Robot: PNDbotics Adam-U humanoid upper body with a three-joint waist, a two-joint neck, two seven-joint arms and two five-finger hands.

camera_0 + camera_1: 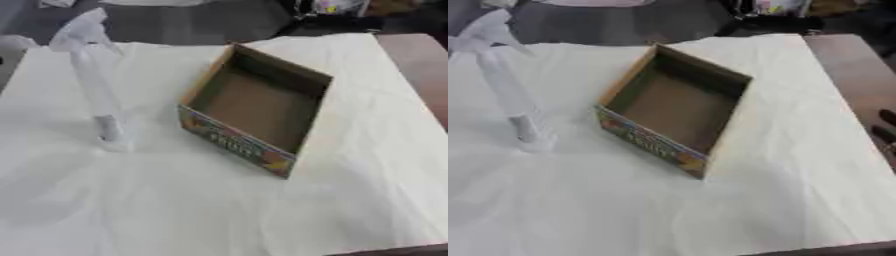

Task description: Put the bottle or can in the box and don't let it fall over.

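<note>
An open cardboard box (236, 143) with a colourful printed front wall sits turned at an angle in the middle of the white cloth, and nothing lies on its brown floor. To its left a pale upright thing, perhaps a bottle, stands on the cloth, too blurred to make out. Its long, blurred white shape (92, 80) reaches up toward the far left corner. A dark bit of my right hand (886, 128) shows at the right edge, far from the box. My left hand is out of sight.
The white cloth (219, 210) covers most of the table, whose brown top (846, 65) shows bare along the right side. Dark floor and clutter lie beyond the far edge.
</note>
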